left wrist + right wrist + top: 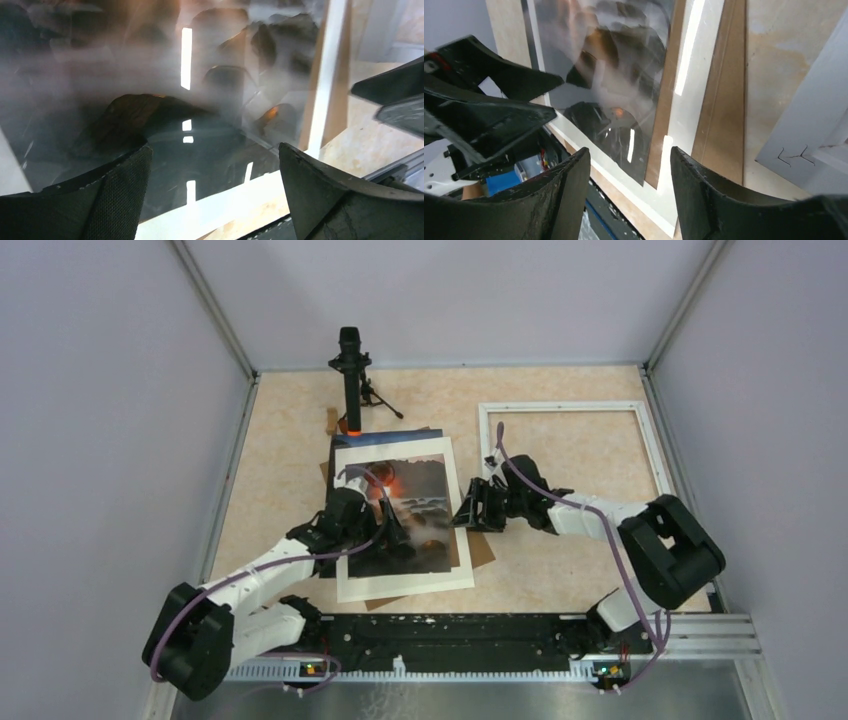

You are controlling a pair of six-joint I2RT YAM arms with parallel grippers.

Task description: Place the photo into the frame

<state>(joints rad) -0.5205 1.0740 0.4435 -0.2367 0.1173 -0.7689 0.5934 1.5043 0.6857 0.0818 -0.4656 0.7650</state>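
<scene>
The photo (425,490), a dark rocky seascape with an orange glow and a white border, lies flat left of centre on a brown sheet. The white frame (560,407) lies on the table at the back right, apart from the photo. My left gripper (378,502) hovers low over the print, jaws wide open; the left wrist view shows the photo (200,100) filling the space between its fingers (120,195). My right gripper (465,512) is open at the photo's right edge. In the right wrist view, the photo (609,75) has its border corner below the fingers (704,190), and the frame (804,125) shows at right.
A brown cardboard sheet (482,548) sticks out from under the photo on the right. A small camera on a tripod (351,370) stands at the back of the table. Grey walls enclose the table on three sides. The arms' base rail (450,635) runs along the near edge.
</scene>
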